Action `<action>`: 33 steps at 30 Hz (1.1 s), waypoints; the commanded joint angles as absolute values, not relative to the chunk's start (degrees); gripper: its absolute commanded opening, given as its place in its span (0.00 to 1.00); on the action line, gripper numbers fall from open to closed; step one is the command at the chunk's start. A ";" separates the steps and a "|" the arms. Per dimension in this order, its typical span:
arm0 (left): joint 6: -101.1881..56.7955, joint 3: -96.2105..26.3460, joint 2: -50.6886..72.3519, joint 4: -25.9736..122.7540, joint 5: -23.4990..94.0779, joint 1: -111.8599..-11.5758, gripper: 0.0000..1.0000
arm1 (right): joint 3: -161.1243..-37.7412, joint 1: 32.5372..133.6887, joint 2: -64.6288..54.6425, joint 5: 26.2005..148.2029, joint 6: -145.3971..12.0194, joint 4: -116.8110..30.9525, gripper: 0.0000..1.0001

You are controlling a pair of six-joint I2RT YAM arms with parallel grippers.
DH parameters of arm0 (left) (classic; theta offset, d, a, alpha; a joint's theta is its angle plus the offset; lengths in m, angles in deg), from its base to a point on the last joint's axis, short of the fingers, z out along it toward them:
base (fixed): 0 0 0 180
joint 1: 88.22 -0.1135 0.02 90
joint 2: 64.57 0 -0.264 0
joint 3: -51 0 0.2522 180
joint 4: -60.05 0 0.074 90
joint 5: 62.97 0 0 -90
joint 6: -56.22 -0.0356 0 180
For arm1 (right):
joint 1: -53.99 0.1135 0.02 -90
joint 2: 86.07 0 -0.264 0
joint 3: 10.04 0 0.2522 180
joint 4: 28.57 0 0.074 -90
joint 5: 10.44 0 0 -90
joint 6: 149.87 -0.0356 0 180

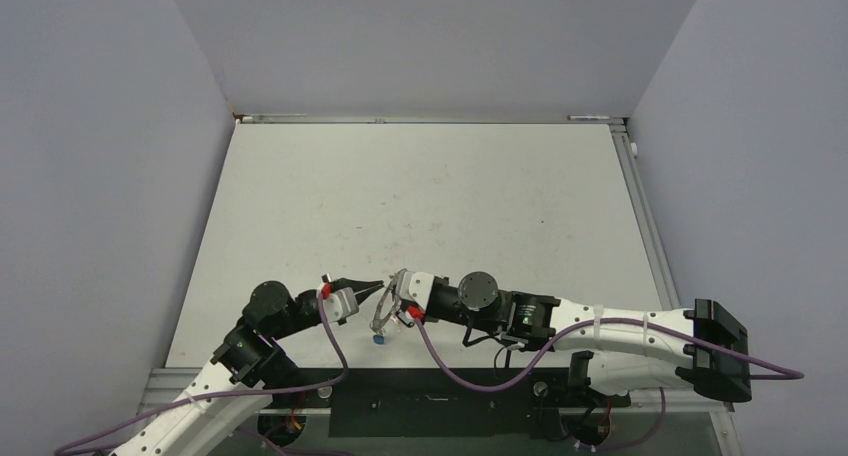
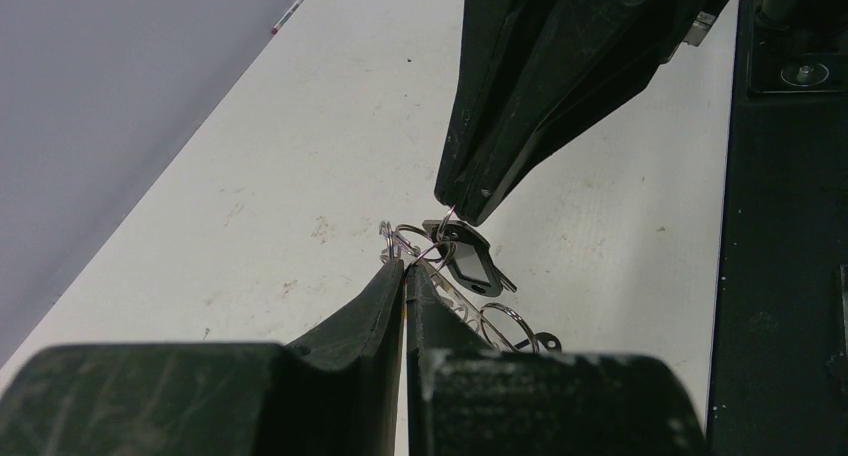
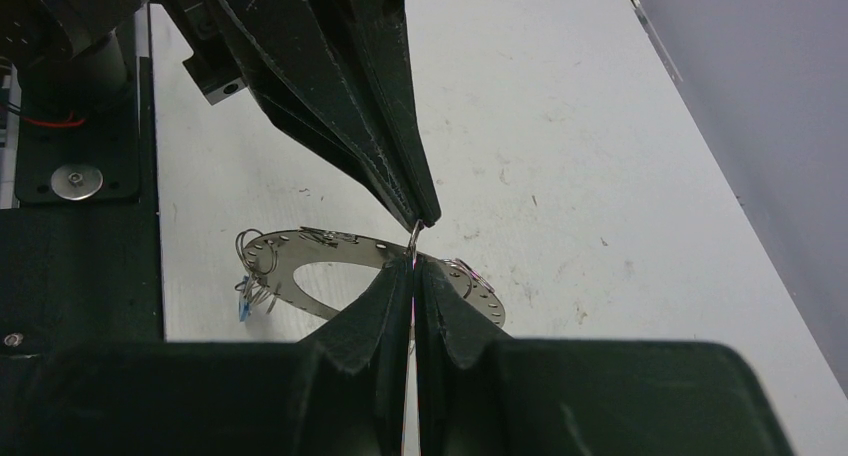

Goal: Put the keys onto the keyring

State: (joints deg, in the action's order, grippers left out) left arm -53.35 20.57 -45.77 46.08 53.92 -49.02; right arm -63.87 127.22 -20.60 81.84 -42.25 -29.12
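Both arms are meeting low in the top view, just left of centre, over the near part of the table (image 1: 430,196), and they are working tip to tip. The right gripper (image 3: 414,269) is pressing its fingers together with no gap showing. Going by its own wrist view, it is pinching the rim of the keyring (image 3: 300,253), which is hanging tilted above the table rather than lying on it. The left gripper (image 2: 405,268) is likewise squeezing narrow. It seems to be nipping a small wire loop (image 3: 413,238) right at that rim, though the wire is too fine to be sure. A key with a black tag (image 2: 470,264) is dangling just beside the two tips in the middle of the left wrist view. A blue tag (image 3: 243,309) is hanging at the ring's other side, lower left in the right wrist view.

I'd judge they are working the black-tagged key's loop onto the ring. The next move is for the right gripper to open and let go, then close again; any twist could slip the wire free.
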 commanded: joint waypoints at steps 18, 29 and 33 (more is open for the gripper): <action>-51.00 19.03 -46.29 51.22 52.87 -49.98 0.00 | -65.46 128.78 -20.07 79.74 -40.80 -28.23 0.09; -50.74 19.01 -46.38 51.38 53.18 -50.15 0.00 | -67.34 128.80 -18.90 77.40 -42.53 -31.97 0.18; -50.74 19.10 -46.36 51.38 53.15 -50.18 0.00 | -67.76 128.81 -18.48 76.90 -43.04 -32.66 0.20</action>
